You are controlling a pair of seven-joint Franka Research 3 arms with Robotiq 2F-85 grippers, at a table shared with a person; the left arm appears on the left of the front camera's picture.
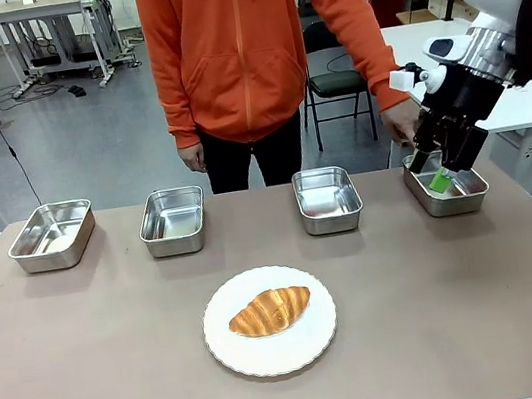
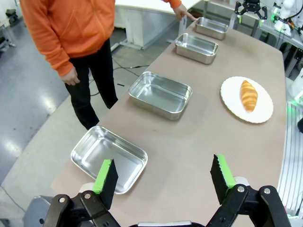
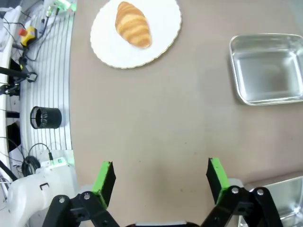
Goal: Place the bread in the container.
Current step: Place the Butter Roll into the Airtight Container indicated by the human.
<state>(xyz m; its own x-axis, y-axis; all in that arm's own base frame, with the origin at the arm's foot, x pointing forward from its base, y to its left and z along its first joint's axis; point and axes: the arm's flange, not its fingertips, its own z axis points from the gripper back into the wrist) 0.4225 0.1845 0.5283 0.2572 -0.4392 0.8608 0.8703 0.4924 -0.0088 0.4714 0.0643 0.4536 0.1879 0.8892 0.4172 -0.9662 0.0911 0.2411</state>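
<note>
One bread (image 1: 270, 312), well apart from right gripper (image 1: 437, 176)

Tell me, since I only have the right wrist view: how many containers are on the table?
Observer: Four steel containers, in a row along the person's side.
Operator: Is the person indicating one?
Observer: The person's hand reaches down to the far corner of the rightmost container, close to the right gripper.
Operator: And the left arm?
Observer: The left gripper hangs, jaws open, near the leftmost container.
</note>
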